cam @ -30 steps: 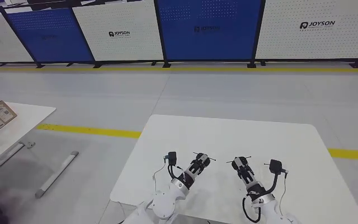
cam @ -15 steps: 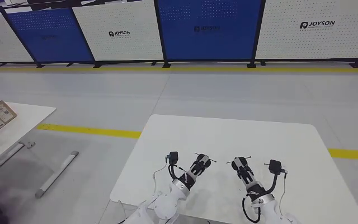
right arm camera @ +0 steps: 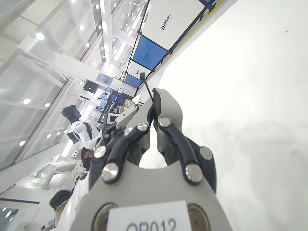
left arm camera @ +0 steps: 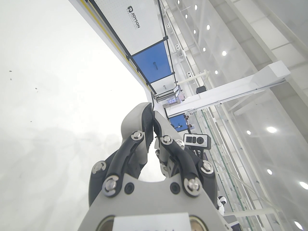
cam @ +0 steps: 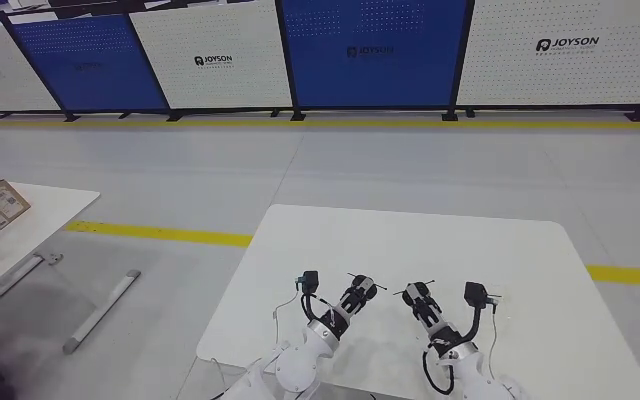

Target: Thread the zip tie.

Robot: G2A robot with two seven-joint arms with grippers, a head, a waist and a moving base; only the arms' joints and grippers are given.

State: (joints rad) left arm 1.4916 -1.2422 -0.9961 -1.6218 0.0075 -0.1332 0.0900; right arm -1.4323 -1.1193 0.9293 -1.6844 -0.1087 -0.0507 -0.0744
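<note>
Right gripper point(right arm camera: 153, 103) fingers pinch the zip tie point(right arm camera: 147, 84) above the bench point(cam: 400, 235), one end poking free (exposed for threading). The left gripper point(left arm camera: 152, 115) fingers are pressed together, seemingly on a second zip tie.

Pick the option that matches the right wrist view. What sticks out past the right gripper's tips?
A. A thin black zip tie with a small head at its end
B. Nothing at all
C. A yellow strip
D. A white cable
A: the right wrist view shows a thin black zip tie, small head at its far end, sticking out of the shut right gripper.
</note>
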